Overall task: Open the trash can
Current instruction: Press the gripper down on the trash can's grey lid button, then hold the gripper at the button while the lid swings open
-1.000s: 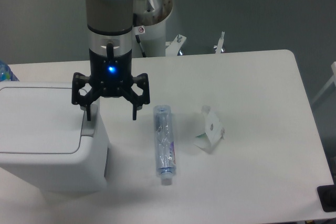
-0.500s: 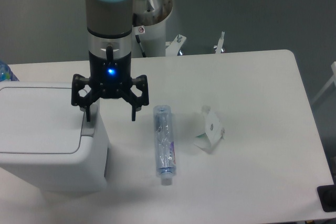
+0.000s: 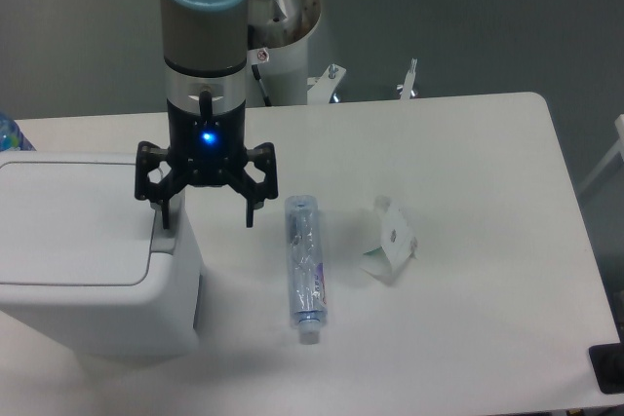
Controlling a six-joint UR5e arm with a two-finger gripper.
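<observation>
From my seat the trash can (image 3: 83,260) is not open yet: its flat lid (image 3: 73,221) lies down flush on the body, with no gap that I can see along the seam. So I judge the task to be at the approach stage, with the actual press and the lid's rise both left to do.

The hand (image 3: 207,213) is spread wide, holding nothing. One fingertip (image 3: 166,216) hangs at the grey push tab (image 3: 164,238) on the can's edge; the other finger sits out over bare table (image 3: 468,163), beside the can. I cannot tell from this single high view whether that first fingertip is touching the tab or just above it. If it is only hovering, what remains is a short straight push down on the tab.

The can sits at the left edge of the table, at the near corner, partly cut off by the frame. Its long axis runs left to right across the view, and the tab end points toward the middle of the table, so the hinge is presumably on the far left side, out of sight.

A plastic bottle (image 3: 304,270) lies on its side near the can, and a small folded white carton (image 3: 390,239) lies beyond it; neither blocks the hand.
</observation>
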